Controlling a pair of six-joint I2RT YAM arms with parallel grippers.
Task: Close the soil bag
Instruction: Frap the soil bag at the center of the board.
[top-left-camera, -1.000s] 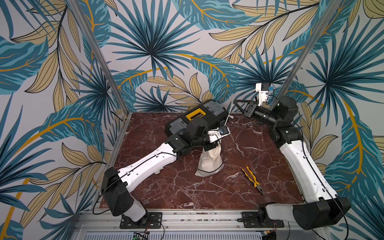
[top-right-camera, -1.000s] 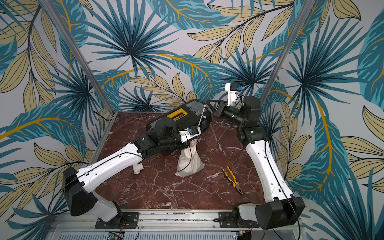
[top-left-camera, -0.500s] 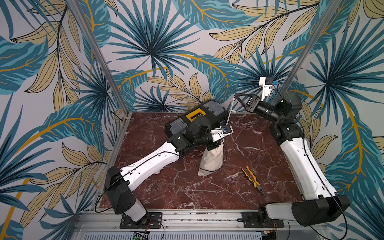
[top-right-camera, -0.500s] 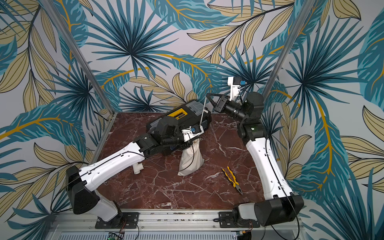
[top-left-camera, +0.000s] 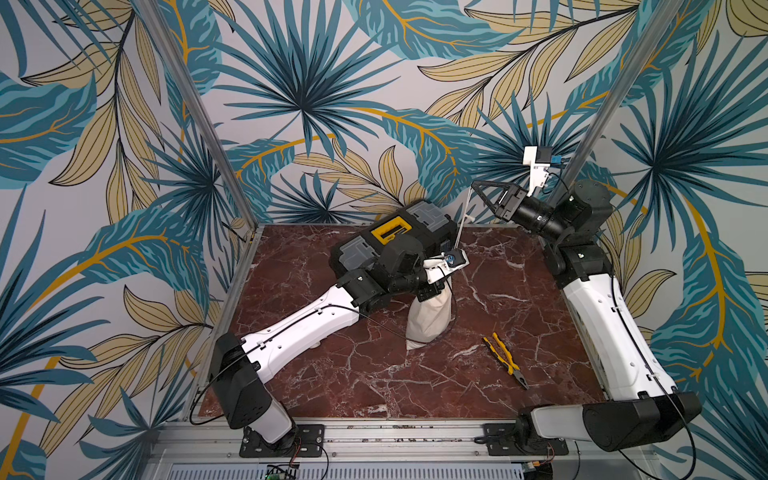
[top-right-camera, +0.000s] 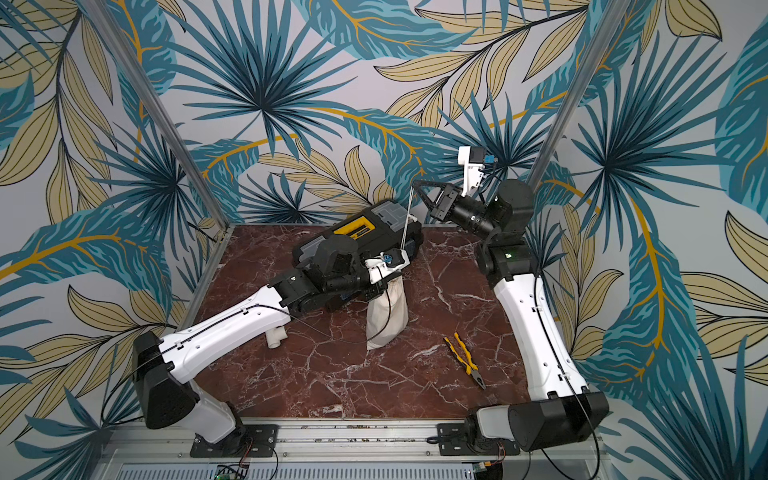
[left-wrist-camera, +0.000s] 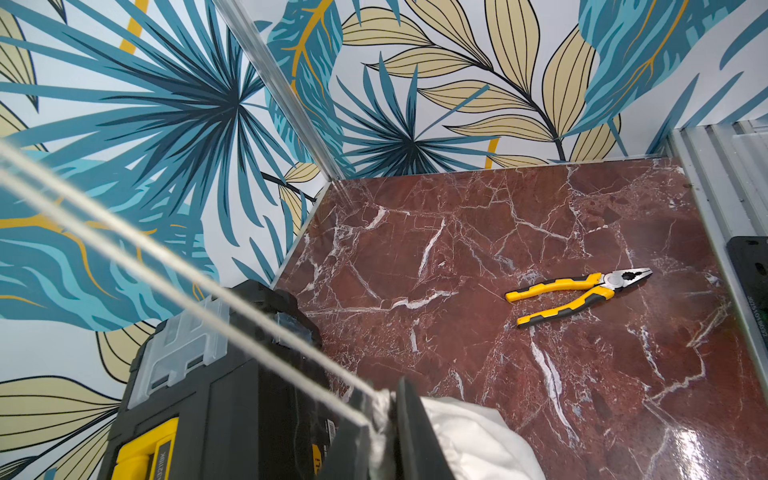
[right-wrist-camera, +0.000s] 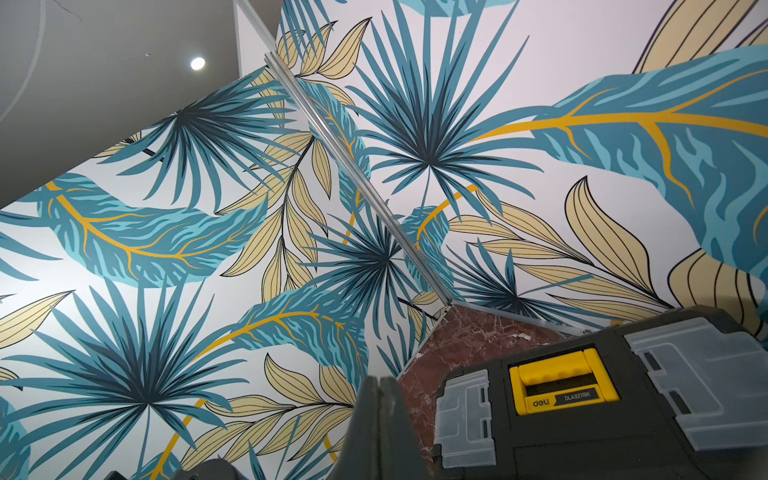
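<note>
Left pincer (left-wrist-camera: 390, 432) is nearly closed, clamping the gathered neck of the soil bag (top-left-camera: 430, 316), which is standing mid-scene on the counter (top-left-camera: 332, 374), just near-right of the black toolbox (top-left-camera: 395, 237). Right pincer (top-left-camera: 474, 185) is closed, pinching the white cord (top-left-camera: 464, 216) high up by the far wall, and the cord is running taut down to the bag mouth.

Risks, my read:
- The cord could slip out of those thin tips under tension.
- The left clamp could slide off the cloth, so the bag would lift or tip instead of cinching.
- The right arm is sitting close to the wall, leaving little pull room.

Left wrist view is showing two taut strands and the pinched neck, which the top views are not resolving. Right wrist view is showing jaws together, no cord visible.
</note>
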